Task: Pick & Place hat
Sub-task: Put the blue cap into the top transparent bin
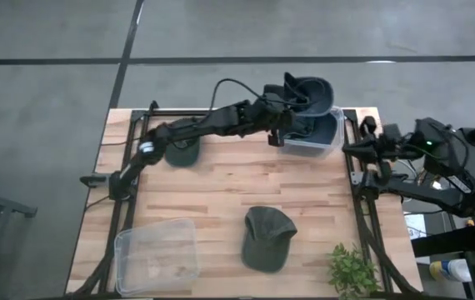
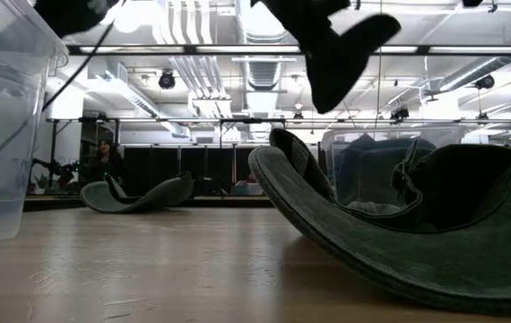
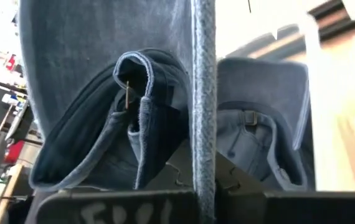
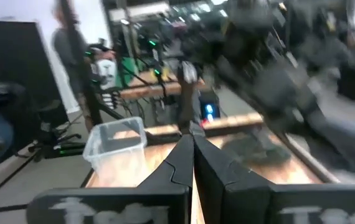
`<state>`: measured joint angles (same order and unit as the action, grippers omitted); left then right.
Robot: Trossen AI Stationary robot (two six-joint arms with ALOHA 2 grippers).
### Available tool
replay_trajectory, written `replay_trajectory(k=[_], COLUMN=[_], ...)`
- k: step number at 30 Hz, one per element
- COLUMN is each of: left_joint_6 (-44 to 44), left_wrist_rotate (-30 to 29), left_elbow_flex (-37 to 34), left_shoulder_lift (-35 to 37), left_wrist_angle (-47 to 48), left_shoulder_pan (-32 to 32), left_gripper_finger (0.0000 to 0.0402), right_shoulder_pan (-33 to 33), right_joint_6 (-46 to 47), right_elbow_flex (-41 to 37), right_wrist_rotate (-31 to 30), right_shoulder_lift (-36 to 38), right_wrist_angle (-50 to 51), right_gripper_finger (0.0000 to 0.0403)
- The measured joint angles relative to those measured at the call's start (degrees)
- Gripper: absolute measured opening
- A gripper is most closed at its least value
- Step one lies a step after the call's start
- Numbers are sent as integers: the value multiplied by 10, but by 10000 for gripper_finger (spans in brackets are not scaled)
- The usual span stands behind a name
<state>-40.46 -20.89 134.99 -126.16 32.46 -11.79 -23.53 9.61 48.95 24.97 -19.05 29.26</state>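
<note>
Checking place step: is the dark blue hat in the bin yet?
Not yet. The left gripper is shut on the dark blue hat, holding it above the bin, which already holds another hat.

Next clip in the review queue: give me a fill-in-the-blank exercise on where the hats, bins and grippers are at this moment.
1. The left gripper is shut on a dark blue ____.
2. That hat hangs over the ____ bin at the table's far right corner.
3. The ____ gripper waits shut at the table's right edge.
4. The empty clear bin sits beside a ____ hat.

Missing words: hat; clear; right; green
</note>
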Motion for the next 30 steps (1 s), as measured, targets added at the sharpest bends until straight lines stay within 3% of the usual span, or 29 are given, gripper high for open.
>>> replay_trajectory(k=[4, 13, 30], left_joint_6=[-45, -42, -50], left_wrist_rotate=[-21, -4, -2], left_elbow_flex=[-40, -50, -50], left_shoulder_lift=[-12, -30, -107], left_wrist_angle=[-57, -97, -130], left_shoulder_pan=[0, 0, 4], left_gripper_finger=[0, 0, 0], right_shoulder_pan=[0, 0, 0], right_joint_6=[-30, -49, -51], right_elbow_flex=[0, -3, -55], right_wrist_rotate=[24, 21, -1], right_shoulder_lift=[48, 114, 112], right_wrist_angle=[0, 34, 43], right_gripper_finger=[8, 8, 8])
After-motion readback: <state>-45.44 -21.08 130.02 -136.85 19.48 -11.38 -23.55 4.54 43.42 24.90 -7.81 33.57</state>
